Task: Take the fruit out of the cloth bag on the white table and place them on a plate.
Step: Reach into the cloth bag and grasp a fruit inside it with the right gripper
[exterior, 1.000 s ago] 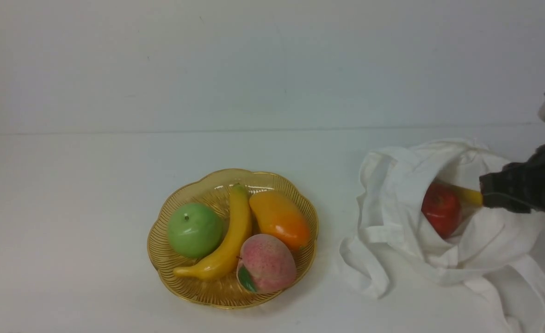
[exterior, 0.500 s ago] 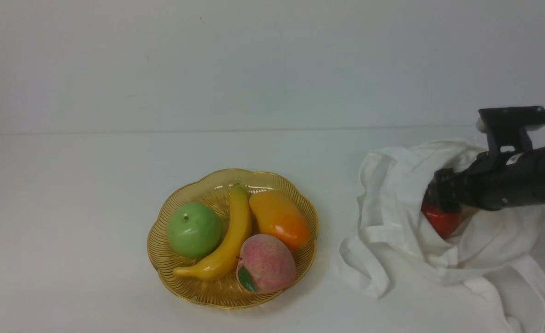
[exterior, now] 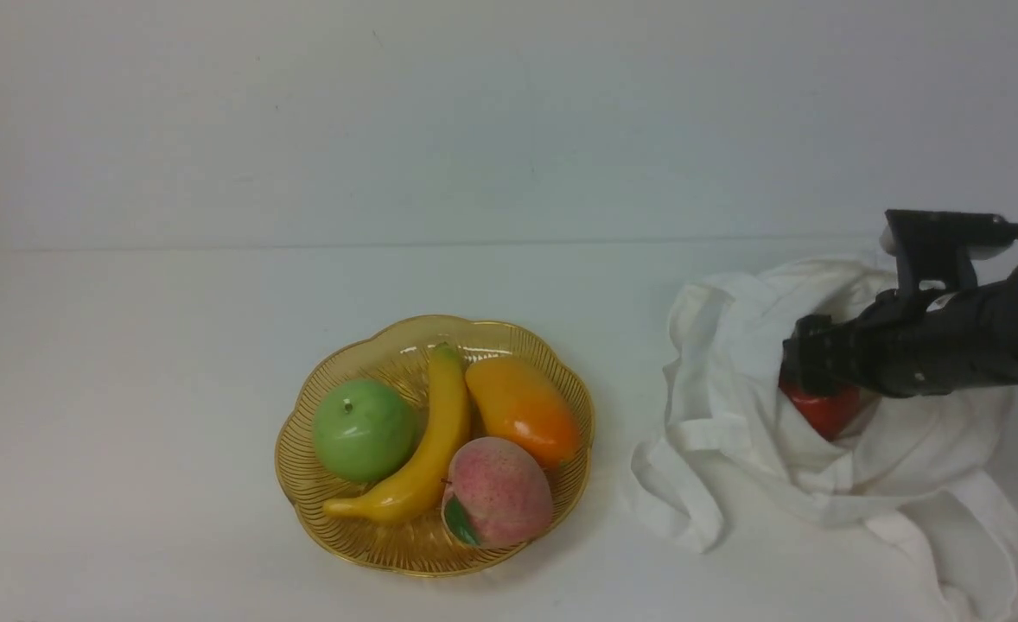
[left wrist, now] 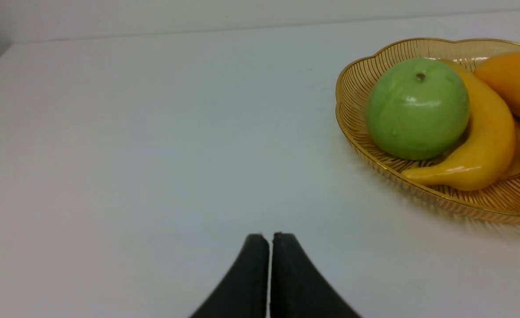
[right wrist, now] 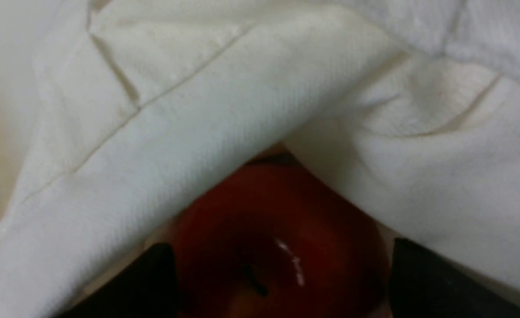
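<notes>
The white cloth bag (exterior: 734, 406) lies crumpled on the right of the white table (exterior: 129, 389). A glossy red apple (exterior: 824, 410) shows in the bag's mouth. My right gripper (exterior: 798, 363) reaches in from the right and covers the apple's top. In the right wrist view its black fingers (right wrist: 419, 269) stand wide apart on either side of the red apple (right wrist: 277, 238), under a fold of the bag (right wrist: 198, 110). The amber plate (exterior: 440, 557) sits mid-table. My left gripper (left wrist: 266, 236) hovers over bare table, fingers pressed together and empty.
The plate (left wrist: 352, 88) holds a green apple (exterior: 364, 429), a banana (exterior: 427, 449), a mango (exterior: 522, 410) and a pink peach (exterior: 498, 491). The bag's straps trail toward the front right corner. A pale wall stands behind the table.
My right gripper has moved left and down into the bag's mouth until it straddles the red apple, and its jaws have widened. A yellow fruit beside the apple is now hidden.
</notes>
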Motion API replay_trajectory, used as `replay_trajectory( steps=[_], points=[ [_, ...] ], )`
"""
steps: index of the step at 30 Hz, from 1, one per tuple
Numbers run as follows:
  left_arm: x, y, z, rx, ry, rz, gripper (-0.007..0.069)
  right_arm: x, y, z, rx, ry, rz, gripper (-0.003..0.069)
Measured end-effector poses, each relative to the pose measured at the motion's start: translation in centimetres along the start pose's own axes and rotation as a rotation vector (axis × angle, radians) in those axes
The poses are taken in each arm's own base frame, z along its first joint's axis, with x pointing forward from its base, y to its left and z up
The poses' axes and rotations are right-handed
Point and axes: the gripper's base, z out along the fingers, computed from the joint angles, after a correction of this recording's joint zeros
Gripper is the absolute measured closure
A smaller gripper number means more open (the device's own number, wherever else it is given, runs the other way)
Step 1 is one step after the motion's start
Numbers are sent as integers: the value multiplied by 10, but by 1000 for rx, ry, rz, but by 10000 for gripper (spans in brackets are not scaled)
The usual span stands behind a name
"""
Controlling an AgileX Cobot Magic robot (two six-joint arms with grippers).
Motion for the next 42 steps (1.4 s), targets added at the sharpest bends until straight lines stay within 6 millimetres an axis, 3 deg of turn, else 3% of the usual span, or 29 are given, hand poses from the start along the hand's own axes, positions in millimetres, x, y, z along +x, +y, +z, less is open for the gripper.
replay_trajectory(
  steps=[11, 22, 26, 34, 36, 39, 42],
  points=[
    [0, 0, 0, 0, 0, 0, 632, 1, 6, 1, -7, 1, -39, 71],
    [0, 0, 0, 0, 0, 0, 632, -1, 2, 18, 23, -30, -21, 72],
    [0, 0, 0, 0, 0, 0, 632, 0, 2, 18, 17, -15, -21, 127],
    [0, 0, 0, 0, 0, 0, 632, 3, 9, 0, -41, 65, -36, 140],
    [0, 0, 0, 0, 0, 0, 632, 5, 12, -11, -64, 97, -54, 270],
    [0, 0, 0, 0, 0, 0, 632, 1, 15, -32, -76, 85, -79, 577],
    [0, 0, 0, 0, 0, 0, 632, -1, 16, -44, -71, 79, -98, 651]
  ],
)
